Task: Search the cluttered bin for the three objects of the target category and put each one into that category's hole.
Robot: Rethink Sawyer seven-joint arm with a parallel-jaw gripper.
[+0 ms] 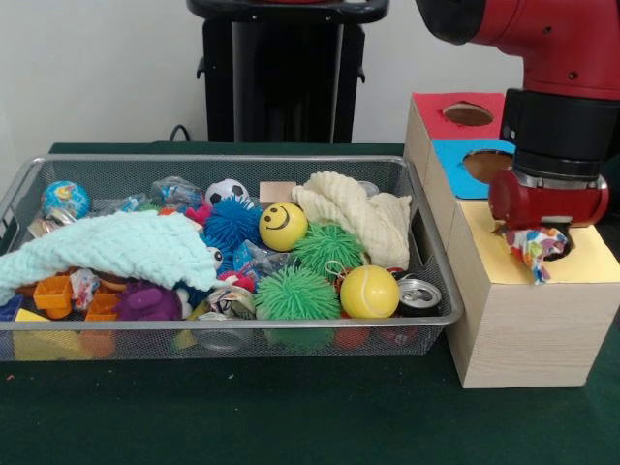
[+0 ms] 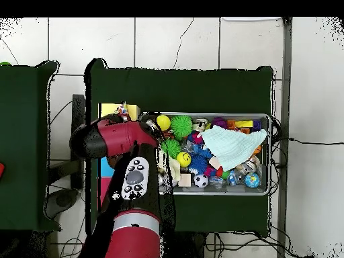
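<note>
Gripper: the gripper (image 1: 539, 232) hangs over the yellow hole (image 1: 572, 244) at the near end of the wooden box (image 1: 518, 325). Its fingers, under the red housing, are nearly closed.
Task item: a crumpled wrapper (image 1: 534, 248), white with multicoloured print, sits directly beneath the gripper at the 9 o'clock edge of the yellow hole. Held or merely resting: cannot tell.
Sorting box: pale wood, rectangular, with three coloured top panels, each with one hole: red panel (image 1: 444, 107) farthest, blue panel (image 1: 453, 160) in the middle, yellow panel (image 1: 591, 263) nearest.
Bin: the wire-mesh bin (image 1: 223, 334) stands on the green table (image 1: 291, 417), just at 9 o'clock of the box.
Bin contents: a pale green knitted cloth (image 1: 116, 247) drapes over the 9 o'clock half and covers items beneath. A cream cloth (image 1: 354, 213) lies bunched toward 1 o'clock.
Balls: a smooth yellow smiley ball (image 1: 283, 226); a fuzzy tennis ball (image 1: 369, 292); two spiky green balls (image 1: 296, 294); a spiky blue ball (image 1: 231, 223); a small soccer ball (image 1: 227, 191); a globe ball (image 1: 65, 200).
Other clutter: a metal can (image 1: 419, 294) at the 4 o'clock corner; a purple toy (image 1: 145, 302); orange plastic pieces (image 1: 53, 294).
Overhead: the arm (image 2: 124, 144) crosses above the box and hides most of it.
</note>
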